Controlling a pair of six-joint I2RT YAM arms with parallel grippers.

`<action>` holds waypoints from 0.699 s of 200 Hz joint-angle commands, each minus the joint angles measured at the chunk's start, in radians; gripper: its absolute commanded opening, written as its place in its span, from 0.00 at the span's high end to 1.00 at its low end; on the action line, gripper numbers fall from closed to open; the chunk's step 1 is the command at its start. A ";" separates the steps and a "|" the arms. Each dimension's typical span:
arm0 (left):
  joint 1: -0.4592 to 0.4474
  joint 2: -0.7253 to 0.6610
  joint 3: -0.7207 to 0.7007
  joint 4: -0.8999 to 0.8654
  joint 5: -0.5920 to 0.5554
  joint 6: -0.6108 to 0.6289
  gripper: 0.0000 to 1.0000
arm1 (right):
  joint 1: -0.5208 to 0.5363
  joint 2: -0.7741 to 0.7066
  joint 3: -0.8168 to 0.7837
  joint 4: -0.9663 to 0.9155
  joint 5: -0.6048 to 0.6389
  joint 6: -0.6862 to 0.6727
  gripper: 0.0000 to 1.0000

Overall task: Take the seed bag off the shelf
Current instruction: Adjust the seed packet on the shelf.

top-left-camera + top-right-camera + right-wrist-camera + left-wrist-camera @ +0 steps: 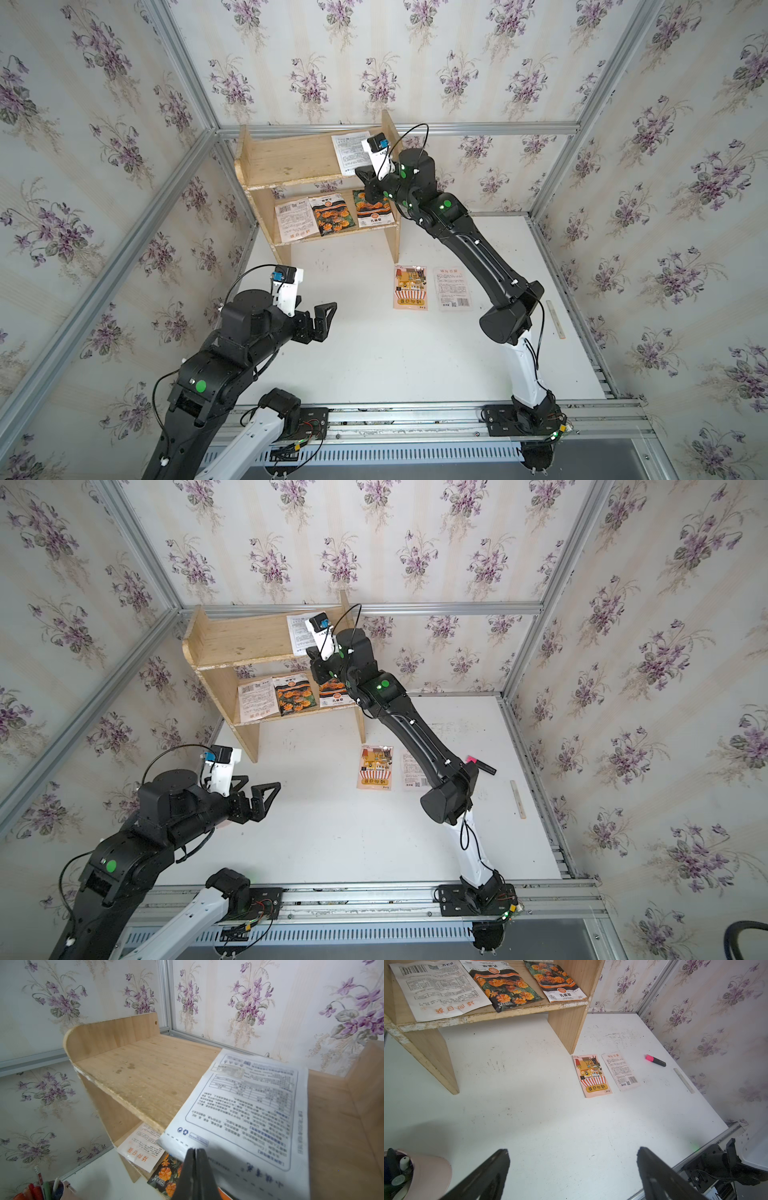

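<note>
On lower shelf [566, 1028]: marigold seed bag [556, 980] labelled 孔雀草, TAGETES PATULA.

The left gripper [573, 1152] hangs with its two dark fingers [488, 1176] spread wide above the white table [529, 1105]. Ahead, the shelf [566, 1028] carries three seed bags [506, 987] on its chipped board. Two more packets [591, 1075] lie side by side on the table near a pink highlighter [655, 1060].
</note>
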 commanded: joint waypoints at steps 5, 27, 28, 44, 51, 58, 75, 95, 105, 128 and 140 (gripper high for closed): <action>0.000 -0.003 -0.005 0.024 -0.006 -0.003 0.00 | 0.011 -0.022 0.003 -0.023 -0.010 -0.018 1.00; 0.000 -0.006 -0.011 0.025 -0.007 -0.004 0.00 | 0.011 -0.032 0.002 -0.011 0.007 -0.018 1.00; 0.000 -0.006 -0.011 0.025 -0.007 -0.004 0.00 | 0.011 -0.032 0.002 -0.010 0.008 -0.018 1.00; 0.000 -0.006 -0.014 0.026 -0.009 -0.004 0.00 | 0.011 -0.036 0.002 0.010 0.024 -0.020 1.00; 0.000 -0.006 -0.014 0.027 -0.008 -0.006 0.00 | 0.011 -0.036 0.002 0.017 0.032 -0.020 1.00; 0.000 -0.008 -0.014 0.027 -0.007 -0.006 0.00 | 0.011 -0.038 0.002 0.022 0.037 -0.019 1.00; 0.000 -0.009 -0.014 0.026 -0.009 -0.006 0.00 | 0.011 -0.044 0.002 0.028 0.037 -0.017 1.00; 0.000 -0.013 -0.016 0.026 -0.018 -0.003 0.00 | 0.011 -0.058 -0.004 0.041 0.031 -0.017 1.00; 0.000 -0.012 -0.017 0.027 -0.021 -0.003 0.00 | 0.011 -0.070 -0.010 0.049 0.020 -0.019 1.00; 0.000 -0.012 -0.019 0.047 -0.024 -0.020 0.00 | 0.011 -0.125 -0.069 0.076 -0.030 -0.015 0.92; 0.000 -0.011 -0.019 0.067 -0.024 -0.032 0.00 | 0.010 -0.157 -0.091 0.068 -0.040 -0.012 0.81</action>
